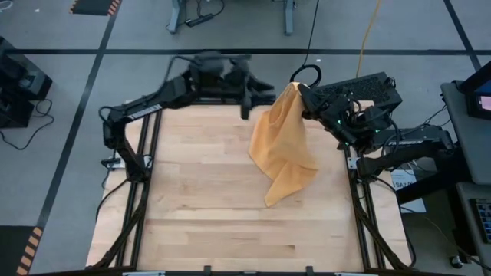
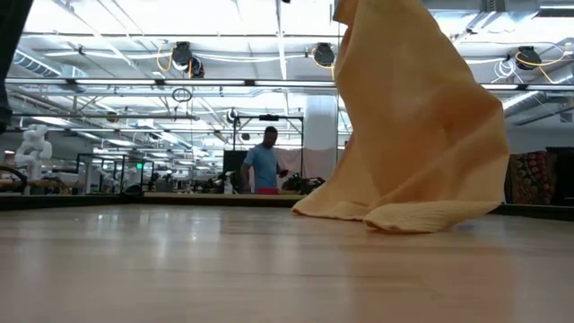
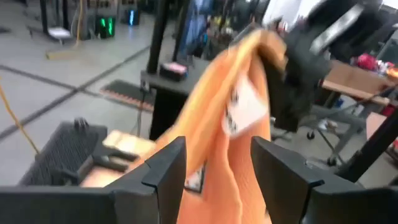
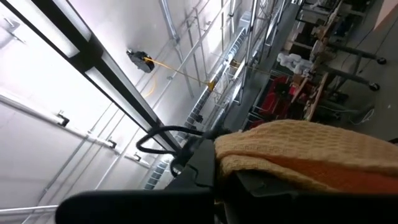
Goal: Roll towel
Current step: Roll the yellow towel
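The orange-yellow towel point(image 1: 282, 146) hangs from my right gripper point(image 1: 301, 93) near the table's far edge, right of the middle. It drapes down toward the near side. Its lower end point(image 2: 421, 215) lies bunched on the wooden table point(image 1: 199, 215). My right gripper is shut on the towel's top. My left gripper point(image 1: 247, 98) is open, just left of the hanging towel at the far edge. In the left wrist view its two fingers point(image 3: 165, 168) frame the towel point(image 3: 217, 118), which bears a white label point(image 3: 239, 109). I cannot tell whether they touch it. My right gripper holds the towel by its top end point(image 3: 264, 43), pinched thin between the fingers. In the right wrist view the cloth point(image 4: 298, 149) lies over the fingers and hides the place of contact. The towel hangs slack below, its lower end on the table.
Dark frame rails point(image 1: 146, 153) run along the table's left and right sides. Bare wood lies on the near half point(image 1: 230, 230) and the left. In the low view a person point(image 2: 265, 166) stands far off in the room behind.
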